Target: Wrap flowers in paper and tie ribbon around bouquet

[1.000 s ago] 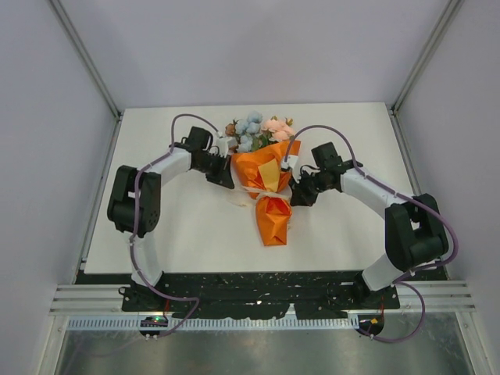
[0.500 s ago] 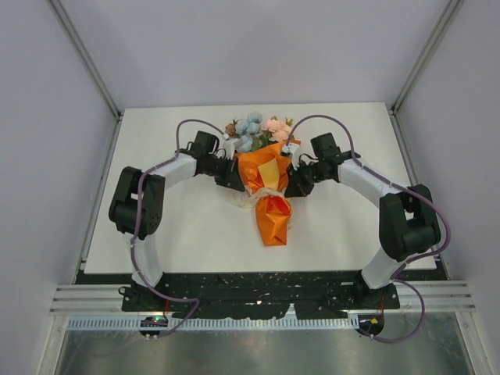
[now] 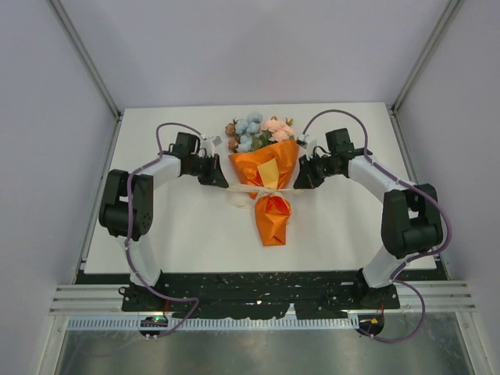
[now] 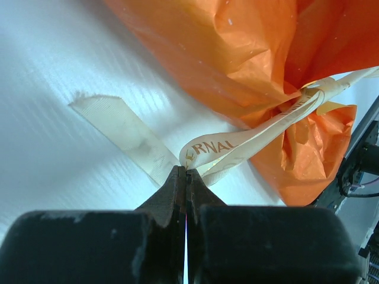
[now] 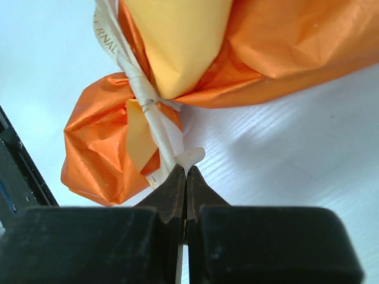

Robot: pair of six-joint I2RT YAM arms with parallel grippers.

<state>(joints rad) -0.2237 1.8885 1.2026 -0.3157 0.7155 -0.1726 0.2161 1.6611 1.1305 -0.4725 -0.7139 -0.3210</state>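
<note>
Hidden: lower part of flowers [image 3: 254, 130], inside paper [image 3: 248, 167].
Left gripper [image 4: 186, 172]: pinching ribbon [image 4: 228, 147] at a fold.
Right gripper [image 5: 185, 171]: pinching ribbon end.
Tabletop [image 3: 336, 226]: white; flowers toward 12 o'clock; pale walls [image 3: 234, 47].

Ribbon, left wrist view: here it is, capitals "RNAL" printed on the ribbon [image 4: 217, 147], running along the strand just past its fold.
Letter before the R: only partly showing at the crease, maybe an E, can't tell for sure.
Print colour: gold-brown on cream.
Ribbon, right wrist view: "RNAL" again, smaller, turned sideways along the ribbon [image 5: 104, 36] at the upper left.
Top view: the ribbon is too small there to read anything.
</note>
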